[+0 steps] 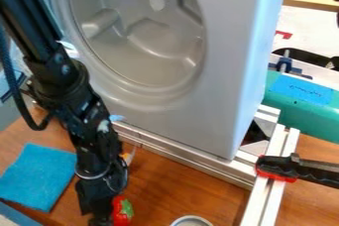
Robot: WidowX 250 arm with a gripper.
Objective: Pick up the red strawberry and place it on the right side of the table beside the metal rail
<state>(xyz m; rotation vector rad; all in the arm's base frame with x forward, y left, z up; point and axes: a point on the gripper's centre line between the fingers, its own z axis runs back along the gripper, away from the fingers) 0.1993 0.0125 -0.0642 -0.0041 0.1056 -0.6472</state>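
Observation:
The black gripper [100, 214] hangs low over the brown wooden table, at the lower left near the bottom edge. Right beside it on its right is a small red object with a green patch [123, 211], partly hidden behind the gripper; whether the two touch, I cannot tell. To the left of the arm a blue cloth [37, 176] lies flat on the table. The round rim of a metal can or bowl [191, 220] stands to the right of the red object, cut off by the bottom edge.
A tall grey panel with a round recess [222, 86] stands behind the arm. Along its base runs a metal rail [179, 156]. At the right, a black and red clamp [281, 167] grips the metal frame [268, 195], with a green object [305, 113] behind.

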